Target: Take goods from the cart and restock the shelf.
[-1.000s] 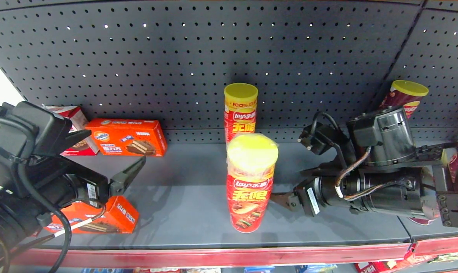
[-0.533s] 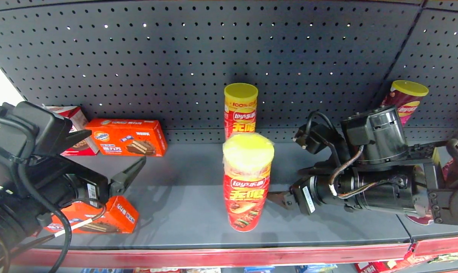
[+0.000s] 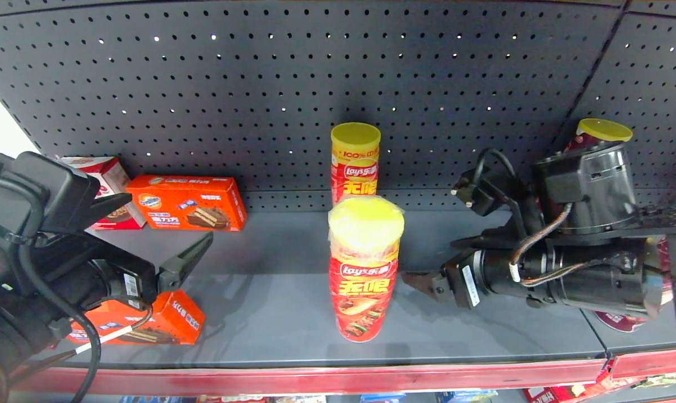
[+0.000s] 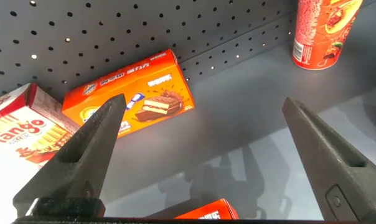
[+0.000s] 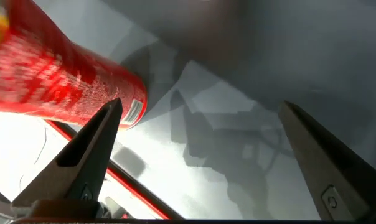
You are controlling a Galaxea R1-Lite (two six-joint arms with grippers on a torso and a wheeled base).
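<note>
your right claw [image 5: 200, 104] spread wide and empty, front chip can [image 3: 364, 268] upright on the shelf [image 3: 270, 313] just beside its tips, your left claw [image 4: 203, 101] wide too, orange box [image 3: 175, 322] near it

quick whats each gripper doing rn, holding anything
left gripper: open, holding nothing
right gripper: open, holding nothing
</note>
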